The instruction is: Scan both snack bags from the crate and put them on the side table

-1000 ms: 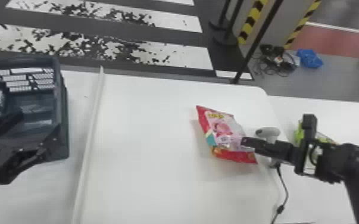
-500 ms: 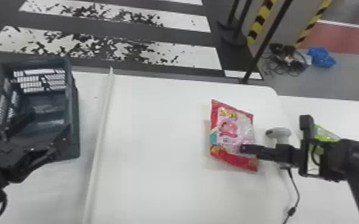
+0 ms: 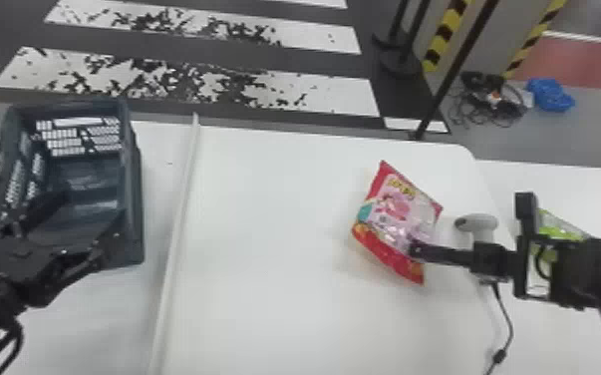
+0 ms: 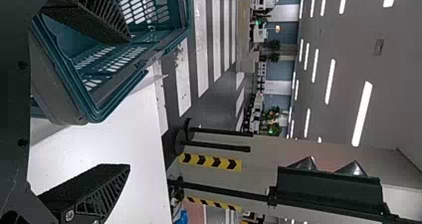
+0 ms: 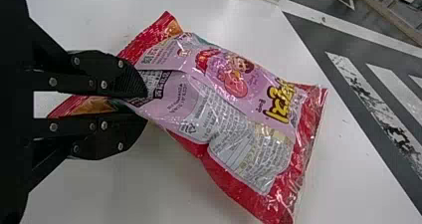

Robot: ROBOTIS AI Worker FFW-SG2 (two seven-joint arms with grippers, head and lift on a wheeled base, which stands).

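Observation:
In the head view, my right gripper (image 3: 416,249) is shut on the near end of the red and pink snack bag (image 3: 398,214), just left of the white scanner (image 3: 478,224). The right wrist view has the right gripper (image 5: 145,104) pinching one end of the snack bag (image 5: 234,119), whose printed sides are tilted above the white table. A green snack bag (image 3: 558,227) lies on the side table, partly behind my right arm. My left gripper (image 3: 92,207) is over the near part of the dark crate (image 3: 134,214); in the left wrist view the left gripper (image 4: 128,103) stands open beside the crate (image 4: 104,109).
A raised white strip (image 3: 179,224) runs across the table (image 3: 264,249) between crate and bag. The scanner's cable (image 3: 508,319) trails toward the front right. The side table (image 3: 583,189) adjoins on the right. A dark pole (image 3: 453,75) stands behind the far edge.
The head view has shifted slightly, so the table sits farther right in it. Held by my right gripper, the snack bag turned more upright, then slanted again, and is slightly farther from the scanner.

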